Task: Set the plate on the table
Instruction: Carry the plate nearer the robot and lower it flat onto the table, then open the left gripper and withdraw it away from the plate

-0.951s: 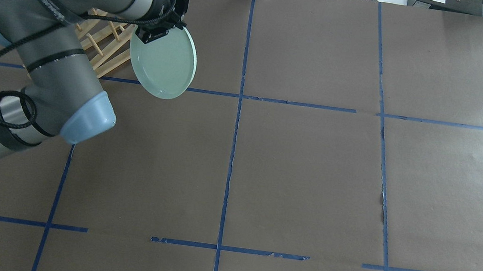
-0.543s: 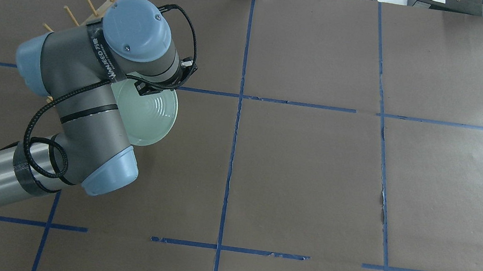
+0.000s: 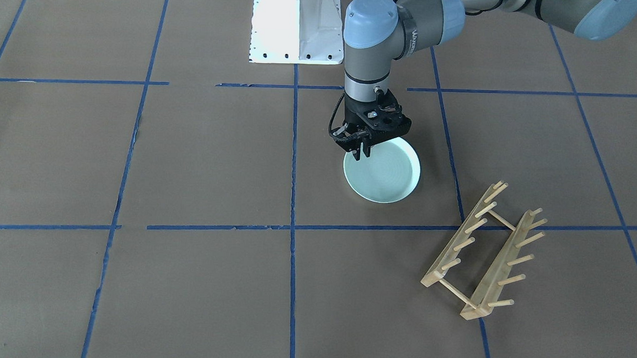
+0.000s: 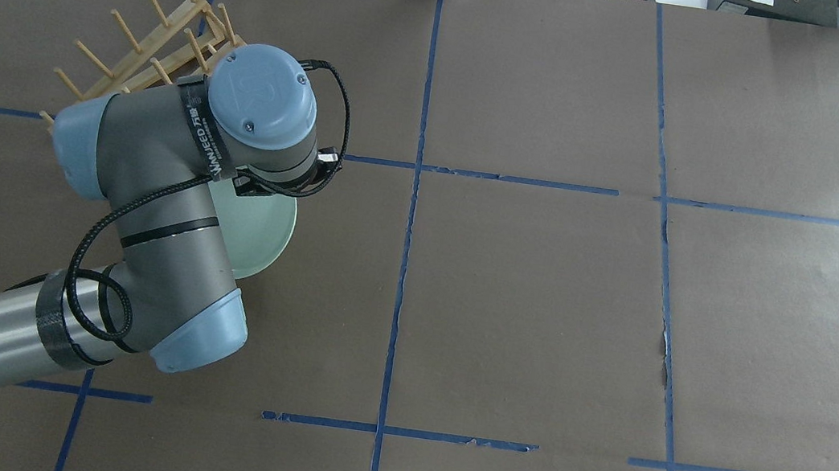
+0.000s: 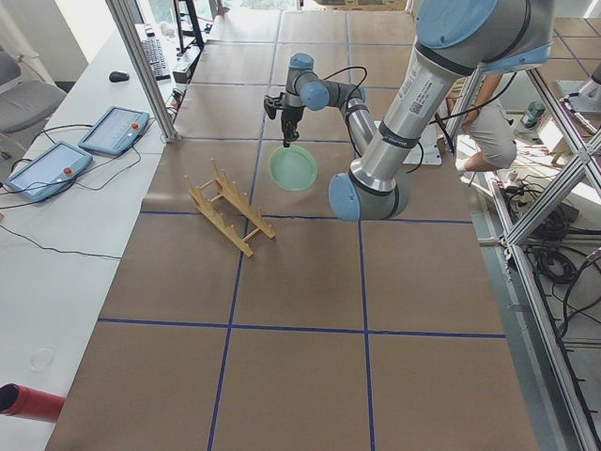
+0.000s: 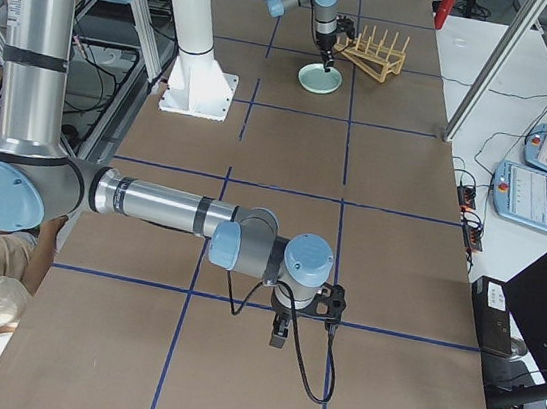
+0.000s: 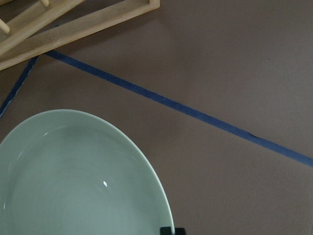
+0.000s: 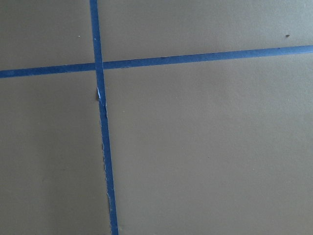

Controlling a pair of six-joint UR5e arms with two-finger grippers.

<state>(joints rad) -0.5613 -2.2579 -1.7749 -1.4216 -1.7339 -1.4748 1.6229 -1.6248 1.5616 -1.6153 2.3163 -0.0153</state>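
On the table (image 3: 192,158) the plate (image 3: 387,176) has come down level from its tilt; the left gripper (image 3: 363,153) has let go of its ten-o'clock rim, so only moving away remains.

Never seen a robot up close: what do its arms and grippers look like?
The left arm and right arm are silver-grey tubes with rounded pale-blue joint caps. A black braided cable loops along the left one, past white lettering. The left gripper is black, with two short fingers.

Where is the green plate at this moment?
In the front-facing view the plate lies level right of centre, its rim released by the left gripper; the wooden rack stands apart at its lower right.
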